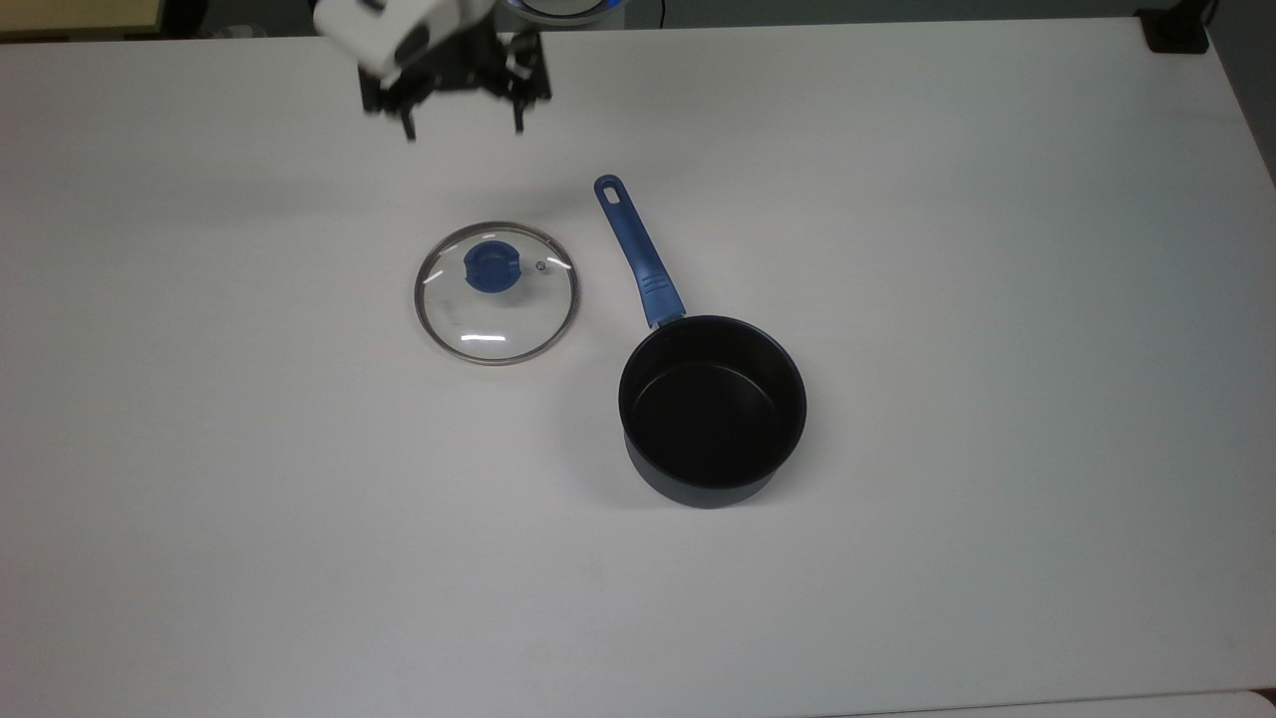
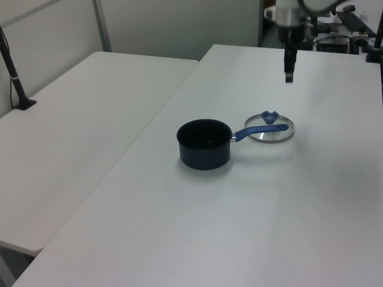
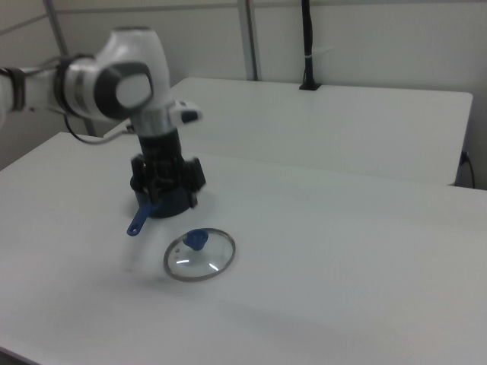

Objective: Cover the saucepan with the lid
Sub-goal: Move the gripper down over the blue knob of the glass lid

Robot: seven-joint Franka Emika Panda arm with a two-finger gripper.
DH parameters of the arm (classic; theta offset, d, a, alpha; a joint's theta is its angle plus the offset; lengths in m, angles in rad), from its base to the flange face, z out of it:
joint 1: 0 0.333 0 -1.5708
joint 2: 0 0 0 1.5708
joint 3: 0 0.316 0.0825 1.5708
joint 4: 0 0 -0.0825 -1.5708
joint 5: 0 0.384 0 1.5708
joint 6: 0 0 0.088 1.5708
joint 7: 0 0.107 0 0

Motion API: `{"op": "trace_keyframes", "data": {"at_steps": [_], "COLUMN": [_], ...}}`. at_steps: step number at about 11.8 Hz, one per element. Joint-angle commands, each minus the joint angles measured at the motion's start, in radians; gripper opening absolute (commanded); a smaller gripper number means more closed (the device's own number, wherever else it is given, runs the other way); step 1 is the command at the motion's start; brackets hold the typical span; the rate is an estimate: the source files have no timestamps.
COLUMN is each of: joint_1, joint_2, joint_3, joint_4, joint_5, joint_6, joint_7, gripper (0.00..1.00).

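**Above the table's far edge, our gripper hung with fingers spread**

On the white table (image 1: 997,299) we saw the lid (image 1: 495,292) lying flat (blue knob up), just left of the saucepan (image 1: 712,409) in the top view. Our gripper (image 1: 462,125) held nothing, well apart from both, beyond the lid.
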Motion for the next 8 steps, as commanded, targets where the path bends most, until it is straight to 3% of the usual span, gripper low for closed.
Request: {"op": "trace_keyframes", "data": {"at_steps": [1, 5, 8], "joint_1": [-0.014, -0.002, -0.002], "joint_2": [0.090, 0.216, 0.259], "joint_3": [-0.001, 0.011, 0.018], "joint_4": [-0.049, -0.043, -0.039], "joint_5": [-0.005, -0.003, -0.003], "joint_6": [0.123, 0.269, 0.335], "joint_7": [-0.039, -0.038, -0.038], "gripper": [1.00, 1.00, 0.98]}}
